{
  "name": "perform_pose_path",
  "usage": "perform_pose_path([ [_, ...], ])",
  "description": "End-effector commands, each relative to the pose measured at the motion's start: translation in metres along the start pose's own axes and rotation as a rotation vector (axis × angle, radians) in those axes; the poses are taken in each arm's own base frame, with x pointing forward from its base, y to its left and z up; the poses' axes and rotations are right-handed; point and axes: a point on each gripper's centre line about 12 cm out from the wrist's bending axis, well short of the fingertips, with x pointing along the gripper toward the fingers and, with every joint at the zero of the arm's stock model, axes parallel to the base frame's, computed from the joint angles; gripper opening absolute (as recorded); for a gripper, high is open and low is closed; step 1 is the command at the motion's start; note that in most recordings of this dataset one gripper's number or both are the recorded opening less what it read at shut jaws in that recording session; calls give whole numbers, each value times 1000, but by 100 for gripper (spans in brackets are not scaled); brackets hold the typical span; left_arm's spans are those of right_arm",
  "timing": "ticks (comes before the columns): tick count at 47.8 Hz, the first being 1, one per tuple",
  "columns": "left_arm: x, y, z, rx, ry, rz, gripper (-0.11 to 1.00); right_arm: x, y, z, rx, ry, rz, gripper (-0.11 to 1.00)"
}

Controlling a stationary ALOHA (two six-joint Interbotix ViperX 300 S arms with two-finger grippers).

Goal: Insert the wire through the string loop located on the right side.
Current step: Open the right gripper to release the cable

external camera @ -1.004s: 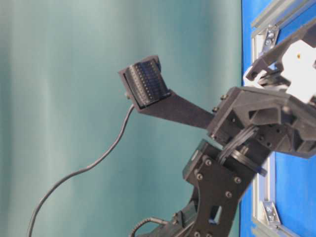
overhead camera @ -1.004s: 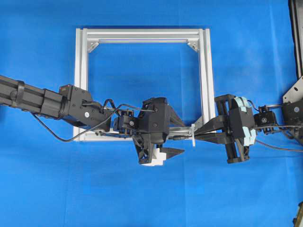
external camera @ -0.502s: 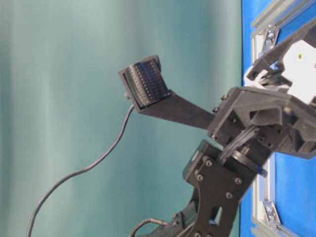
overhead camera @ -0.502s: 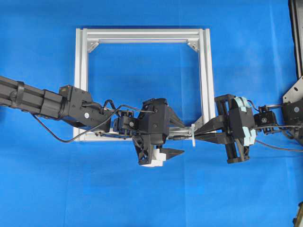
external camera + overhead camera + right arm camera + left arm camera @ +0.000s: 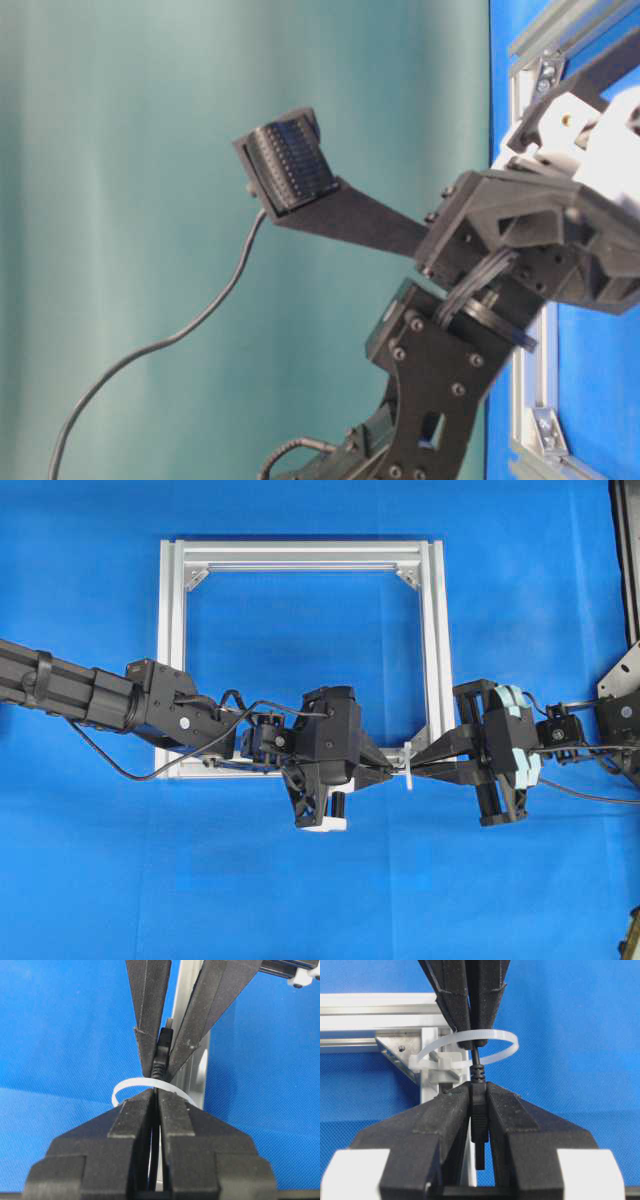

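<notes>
At about 5 o'clock of the aluminium frame (image 5: 300, 552), the left pincer (image 5: 479, 1110) was clenched on the plug of the wire (image 5: 478, 1115), which passed through the string loop (image 5: 492, 1042), probably so that the right pincer (image 5: 156, 1102), clenched on the wire beyond the loop, could pass it on.

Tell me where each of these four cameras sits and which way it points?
Overhead: above the blue table, looking straight down at the aluminium frame; both arms show, left gripper meeting right gripper.
Table-level: low at the table's edge, filled by one black arm.
Left wrist: on the left arm, looking past its fingers clamped on the wire at the string loop.
Right wrist: opposite, facing back.
Shared: both wrist views show the loop and both grippers on the wire.
</notes>
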Motion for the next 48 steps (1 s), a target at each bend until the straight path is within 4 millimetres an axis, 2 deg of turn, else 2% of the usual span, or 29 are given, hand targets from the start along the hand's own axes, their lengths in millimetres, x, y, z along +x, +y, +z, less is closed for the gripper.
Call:
perform_pose_path([
  [1,-3,-3,19,4,-49,-6,8,0,1,5,0,-15,2,-3],
  [23,-3,-3,19,2,-49,-6,8,-2,-2,1,5,20,-8,-3],
  [28,-3,-3,19,2,-50,-7,8,-3,-3,2,8,15,-11,2],
  [33,-3,-3,19,1,-49,-6,8,-5,-4,2,9,21,-12,18],
  [44,-3,-3,19,1,-50,-8,8,-8,-4,-4,10,77,-13,84],
  [46,-3,-3,19,1,-50,-8,8,-8,-4,-4,10,78,-13,91],
  [48,-3,-3,19,0,-50,-7,8,-8,-4,-4,10,78,-13,91],
])
